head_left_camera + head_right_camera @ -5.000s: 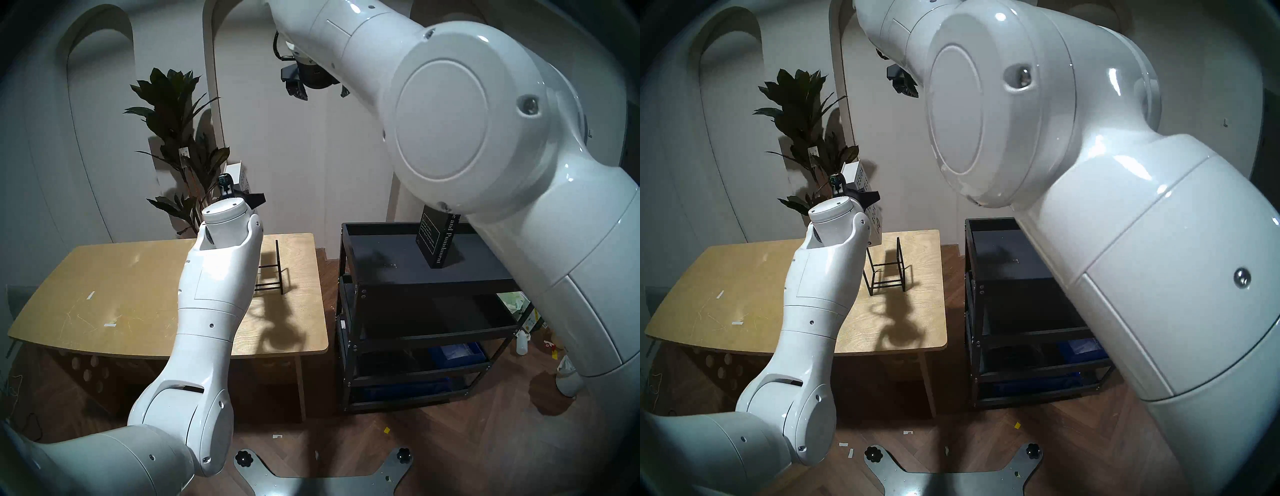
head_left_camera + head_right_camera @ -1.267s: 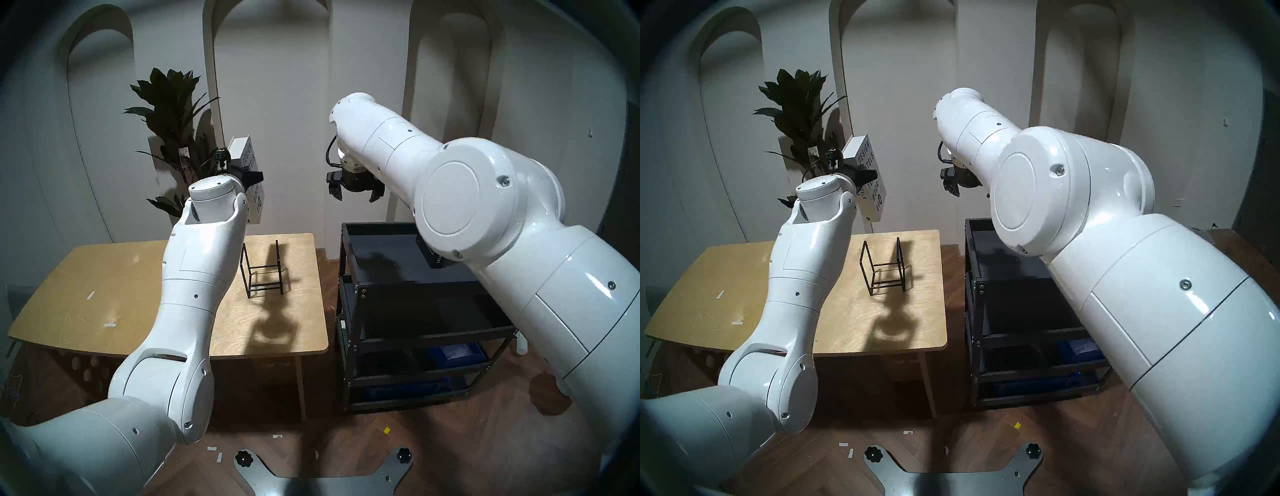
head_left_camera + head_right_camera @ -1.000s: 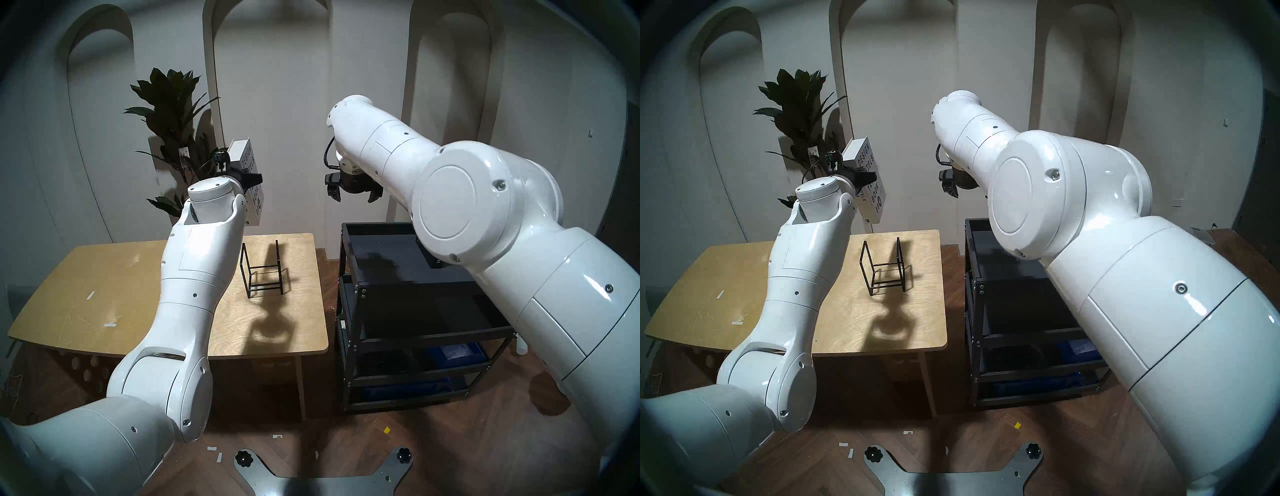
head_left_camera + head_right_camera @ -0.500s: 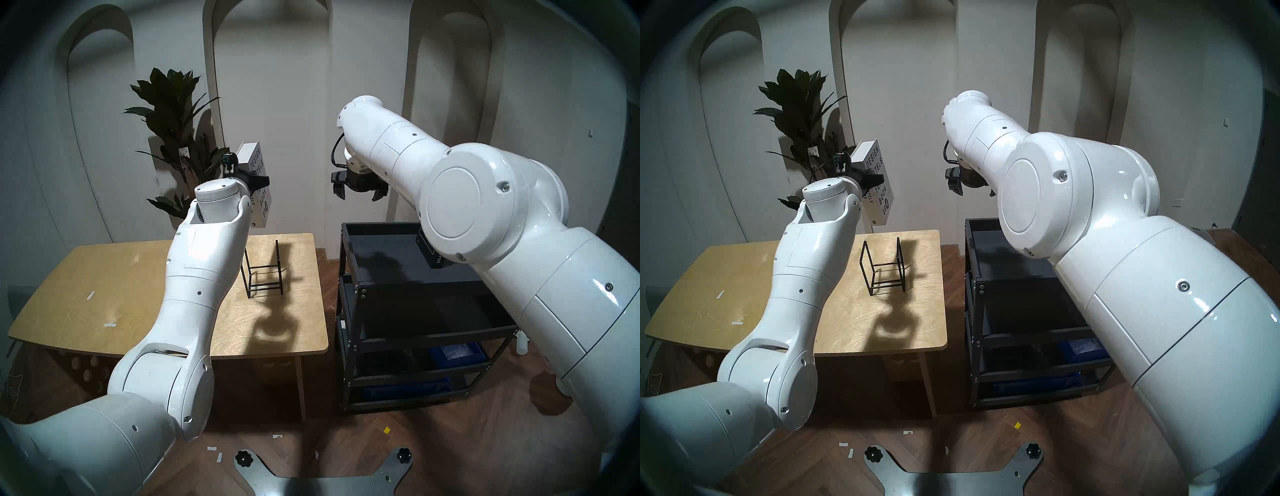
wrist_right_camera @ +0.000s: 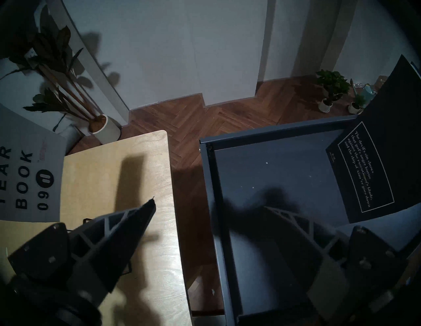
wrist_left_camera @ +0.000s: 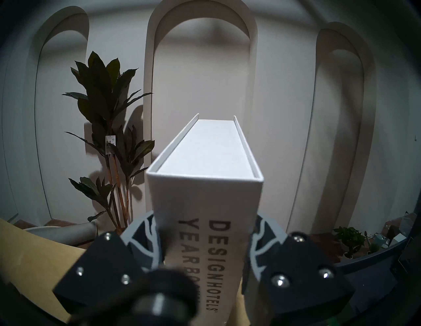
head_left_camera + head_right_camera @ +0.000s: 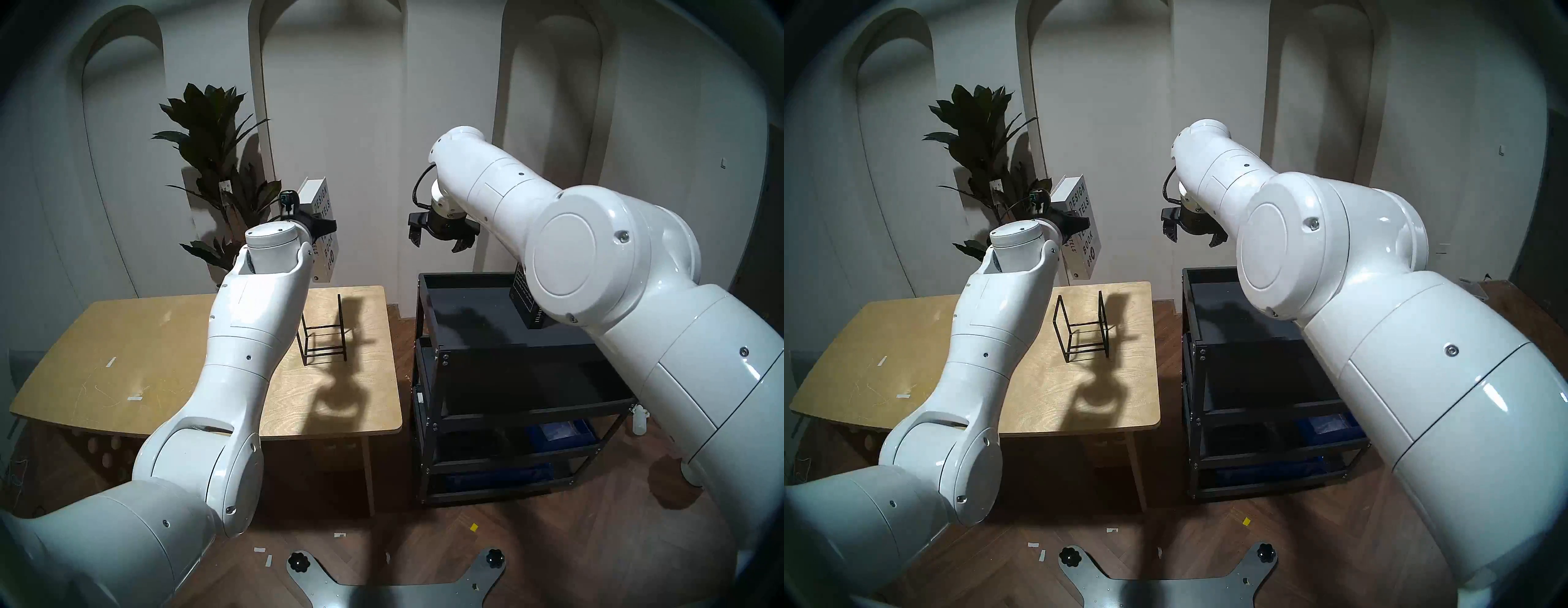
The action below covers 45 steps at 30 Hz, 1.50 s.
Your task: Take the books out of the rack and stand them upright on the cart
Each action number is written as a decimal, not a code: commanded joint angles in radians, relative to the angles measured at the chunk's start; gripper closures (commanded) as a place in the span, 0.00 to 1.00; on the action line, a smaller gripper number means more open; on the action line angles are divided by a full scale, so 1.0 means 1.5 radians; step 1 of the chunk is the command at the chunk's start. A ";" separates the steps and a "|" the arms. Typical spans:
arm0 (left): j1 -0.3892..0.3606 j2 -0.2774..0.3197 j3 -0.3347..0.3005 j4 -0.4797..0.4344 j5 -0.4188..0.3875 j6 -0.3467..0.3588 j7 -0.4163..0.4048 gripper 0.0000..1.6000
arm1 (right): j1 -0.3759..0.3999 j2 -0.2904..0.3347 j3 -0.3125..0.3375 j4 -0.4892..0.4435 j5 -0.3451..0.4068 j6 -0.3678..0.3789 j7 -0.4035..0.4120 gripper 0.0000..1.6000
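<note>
My left gripper (image 7: 321, 226) is shut on the white book (image 7: 326, 237) lettered "DESIGNHOTELS YEARBOOK", gripping both covers near the spine (image 6: 205, 227). It holds the book upright in the air above the far edge of the wooden table (image 7: 127, 361). The black wire rack (image 7: 324, 339) stands empty on that table. The dark book (image 7: 526, 305) stands on the top shelf of the black cart (image 7: 466, 278), partly hidden behind my right elbow; its back cover (image 5: 376, 159) shows in the right wrist view. My right gripper (image 7: 437, 244) hangs open and empty above the cart's left end.
A tall potted plant (image 7: 212, 148) stands behind the table by the arched wall. The cart's lower shelves hold blue bins (image 7: 560, 433). Between table and cart runs a narrow strip of wooden floor (image 5: 189, 141). Small potted plants (image 5: 332, 91) sit on the floor beyond the cart.
My left arm has moved the white book only a little. The right arm has drifted right and well down, its gripper still open.
</note>
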 commanded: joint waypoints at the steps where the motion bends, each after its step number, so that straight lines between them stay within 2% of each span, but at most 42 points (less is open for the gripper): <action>1: -0.044 0.002 -0.001 -0.001 0.002 -0.017 -0.008 1.00 | 0.017 0.002 -0.002 -0.027 0.003 -0.004 0.056 0.00; 17: -0.061 0.011 -0.004 0.027 0.007 -0.024 -0.024 1.00 | -0.008 0.032 -0.006 -0.044 0.015 -0.027 0.174 0.00; 25: -0.082 0.011 -0.006 0.036 0.009 -0.023 -0.031 1.00 | -0.029 0.015 -0.013 -0.043 0.018 -0.036 0.232 0.00; 33: -0.101 0.006 -0.004 0.048 0.011 -0.022 -0.037 1.00 | -0.043 0.016 -0.027 -0.050 0.017 -0.050 0.285 0.00; 45: -0.125 -0.007 -0.002 0.066 0.016 -0.015 -0.038 1.00 | -0.065 -0.004 -0.076 -0.051 -0.016 -0.060 0.335 0.00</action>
